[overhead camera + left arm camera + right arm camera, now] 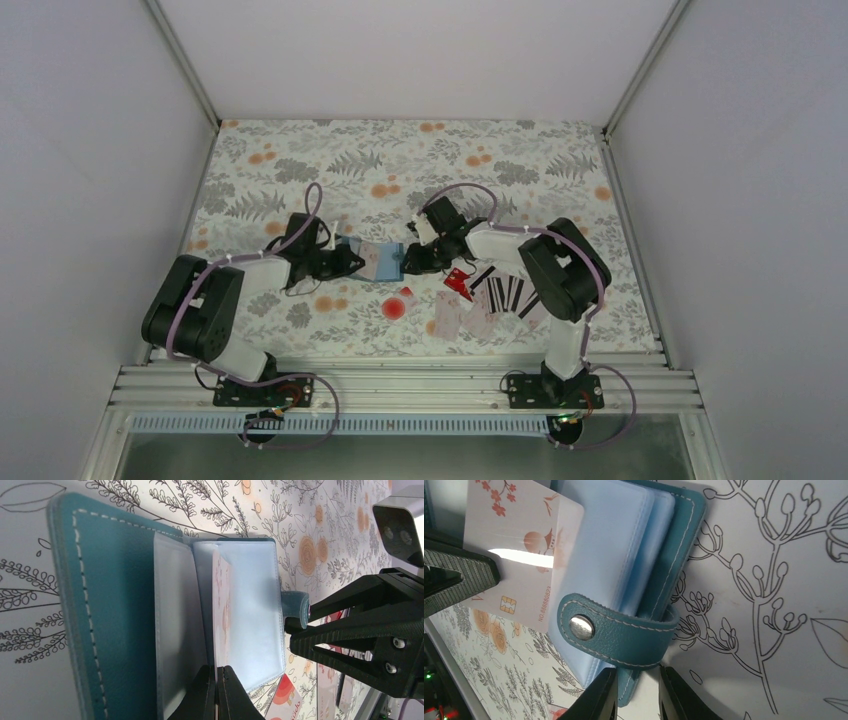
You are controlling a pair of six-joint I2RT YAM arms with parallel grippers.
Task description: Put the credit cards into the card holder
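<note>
On table (300,150), left claw (216,671) pinching credit card (222,605) in card holder (115,620), right claw (636,672) spread astride tab (614,632) edge

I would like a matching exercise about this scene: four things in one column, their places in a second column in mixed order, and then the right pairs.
1. pale plastic card with orange flower print
2. blue leather folding card holder
3. round red spot
4. pale plastic cards with black stripes

A. loose on the flowered tablecloth, beside the right arm
B. on the cloth, nearer the arm bases than the holder
C. pinched in the shut left gripper
D. lying open between that gripper and the right gripper

Pairs: 1-C, 2-D, 3-B, 4-A
</note>
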